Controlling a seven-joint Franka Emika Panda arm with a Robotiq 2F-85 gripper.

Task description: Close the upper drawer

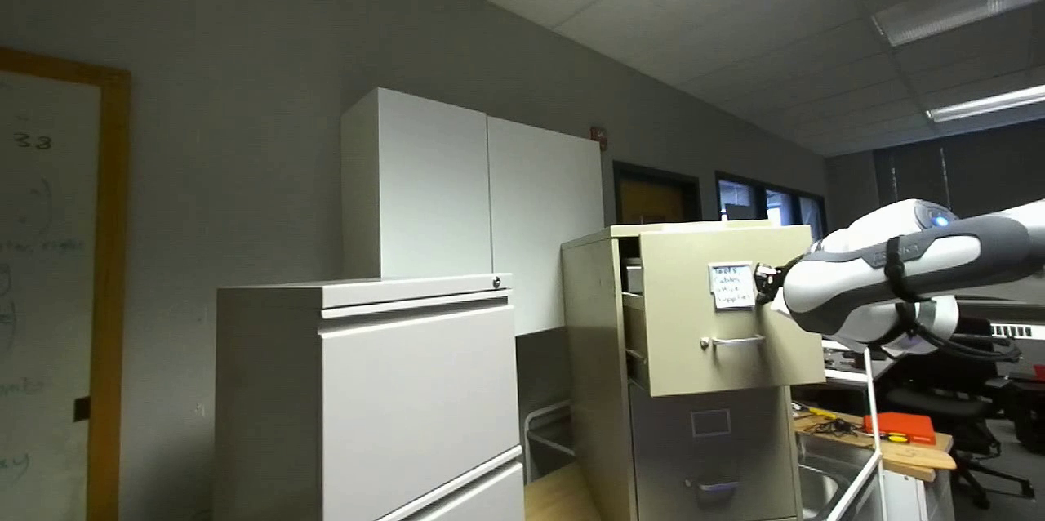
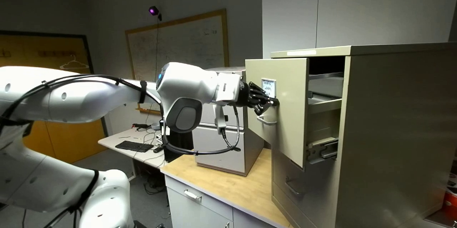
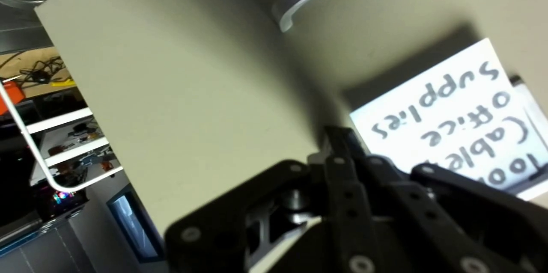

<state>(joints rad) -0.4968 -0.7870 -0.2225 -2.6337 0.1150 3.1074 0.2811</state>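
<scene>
The upper drawer (image 1: 673, 309) of the beige filing cabinet (image 1: 589, 341) stands partly pulled out in both exterior views. In an exterior view, the side of the drawer (image 2: 323, 128) and its metal slide show between its front and the cabinet body. My gripper (image 2: 274, 102) points at the flat drawer front beside the label and above the handle (image 2: 266, 120). In the wrist view, its fingers (image 3: 342, 134) are together with nothing between them. The tips touch or nearly touch the front, right by the white label (image 3: 449, 114). The tips cover a label corner.
A light-grey lateral cabinet (image 1: 420, 407) stands beside the filing cabinet on a wooden counter (image 2: 217, 185). White wall cabinets (image 1: 490, 194) hang behind. A lower drawer (image 1: 710, 456) of the filing cabinet is shut. A sink (image 1: 816, 492) and wooden bench lie on the far side.
</scene>
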